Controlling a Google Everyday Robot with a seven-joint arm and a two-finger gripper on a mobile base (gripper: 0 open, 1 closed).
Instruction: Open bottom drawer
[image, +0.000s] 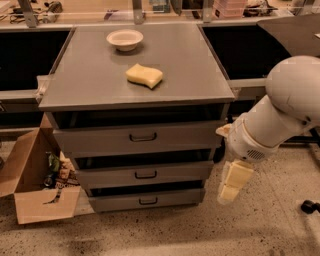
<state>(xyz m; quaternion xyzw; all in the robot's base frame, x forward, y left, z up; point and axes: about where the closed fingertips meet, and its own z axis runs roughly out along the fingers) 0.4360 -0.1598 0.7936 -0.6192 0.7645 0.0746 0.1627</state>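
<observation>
A grey metal cabinet (90, 95) has three drawers. The bottom drawer (115, 202) is the slimmest front, lowest near the floor, with a small dark loop handle (148, 201) at its centre, and it looks closed. My gripper (234, 182) hangs down from the white arm (280, 112) at the right of the cabinet. It is level with the gap between the middle and bottom drawers, just beyond the cabinet's right edge, and touches nothing.
A white bowl (124, 39) and a yellow sponge (144, 75) lie on the cabinet top. An open cardboard box (35, 192) with clutter stands on the floor at the left. Dark benches run behind. A black caster (309, 206) is at far right.
</observation>
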